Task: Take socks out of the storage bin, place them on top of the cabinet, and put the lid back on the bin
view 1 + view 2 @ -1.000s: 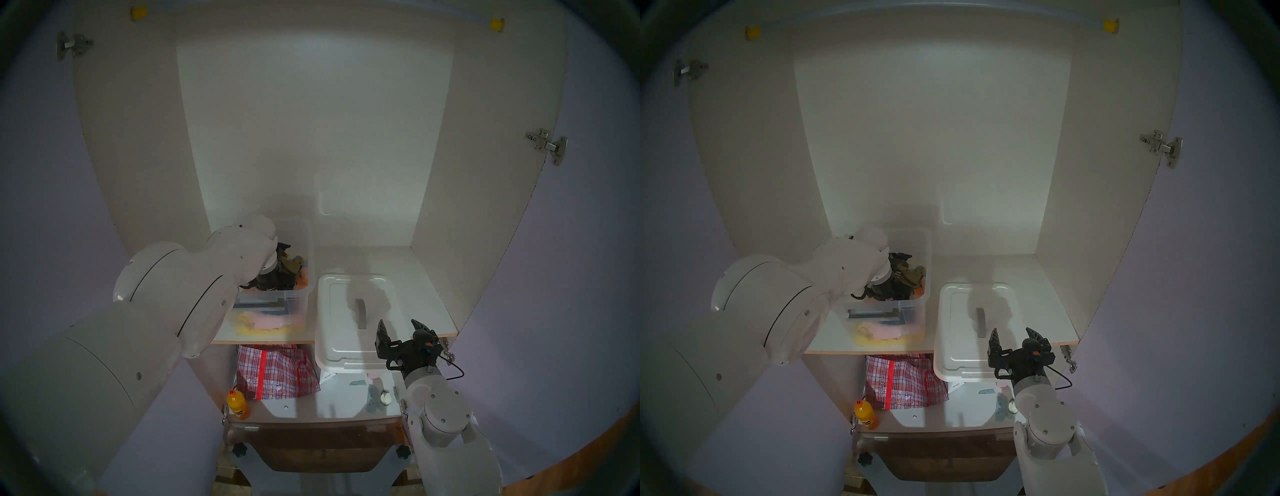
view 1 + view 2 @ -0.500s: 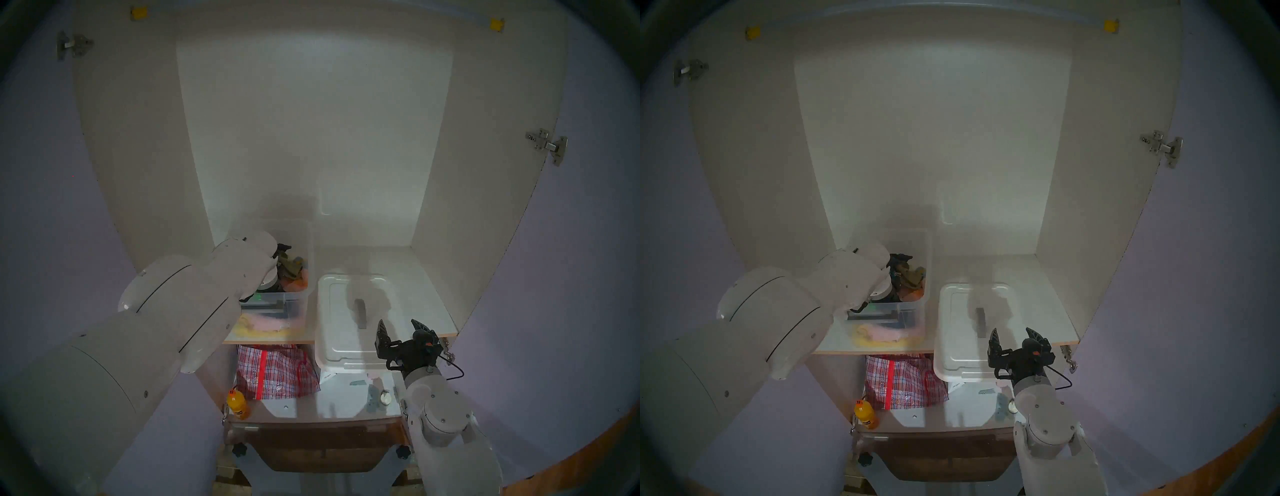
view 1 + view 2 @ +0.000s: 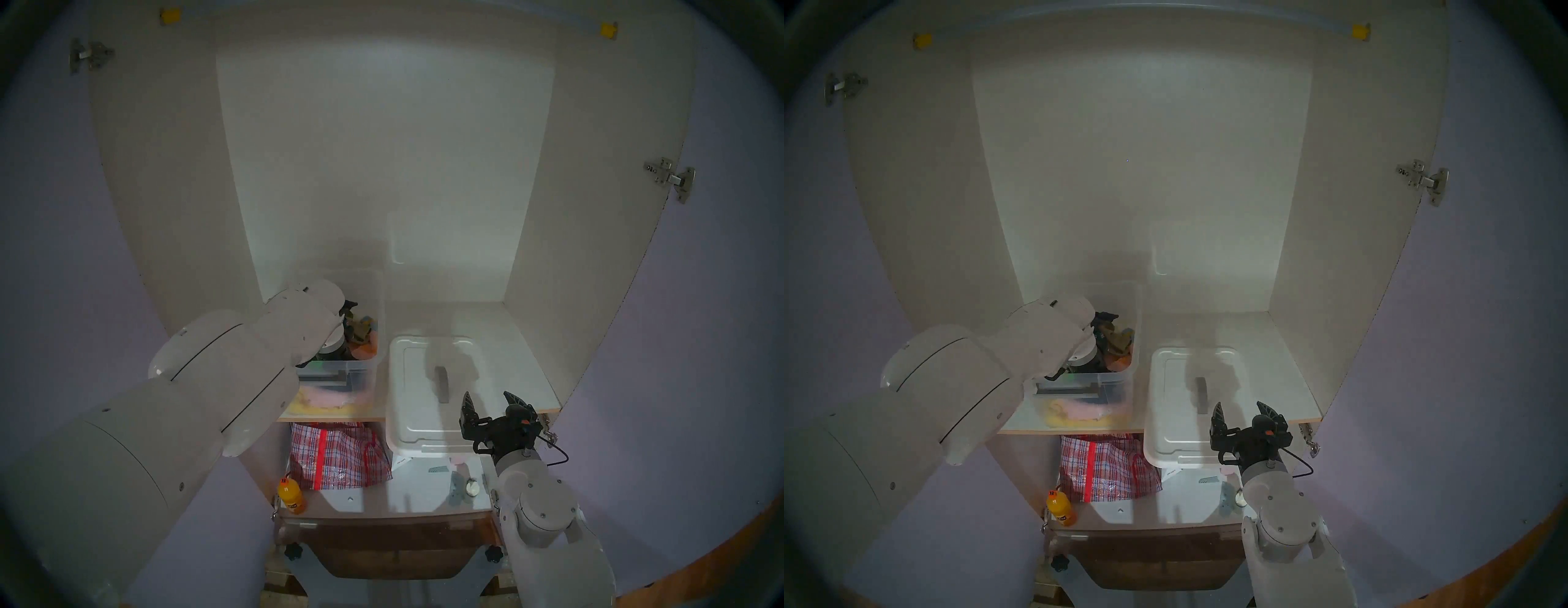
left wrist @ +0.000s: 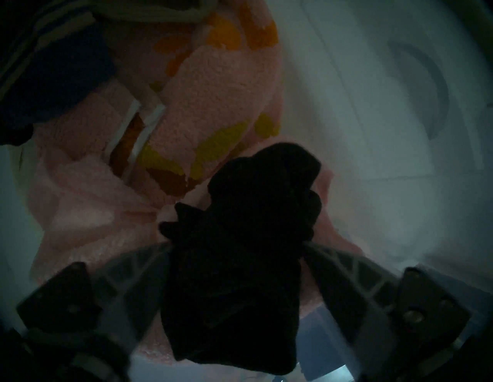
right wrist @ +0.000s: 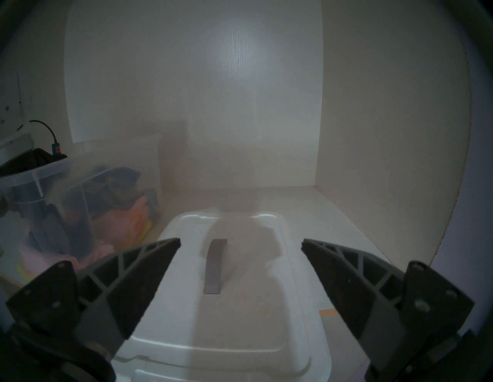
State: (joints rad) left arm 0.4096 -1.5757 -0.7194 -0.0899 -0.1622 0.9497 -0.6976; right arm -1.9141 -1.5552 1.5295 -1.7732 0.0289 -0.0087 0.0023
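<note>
The clear storage bin (image 3: pixel 370 373) stands open on the left of the cabinet's upper shelf (image 3: pixel 513 339). Socks (image 3: pixel 359 327) lie jumbled inside it, above pink and yellow cloths. My left gripper (image 4: pixel 236 253) is down inside the bin, starting to close on a black sock (image 4: pixel 256 192). A navy striped sock (image 4: pixel 53 66) lies beside it. In the head views my left wrist hides that gripper. The white lid (image 3: pixel 418 420) with its dark grey handle (image 3: pixel 441 382) lies on the shelf, right of the bin. My right gripper (image 3: pixel 488 401) is open and empty over the lid's near right part.
The lid's front overhangs the shelf edge. On the lower shelf are a red plaid bag (image 3: pixel 335 458), an orange bottle (image 3: pixel 292 496) and small items (image 3: pixel 464 486). Lilac doors (image 3: pixel 700 339) stand open on both sides. The cabinet's back wall (image 3: pixel 382 148) is bare.
My left arm has shifted a little right and reached further into the bin. My right arm and the lid have not moved.
</note>
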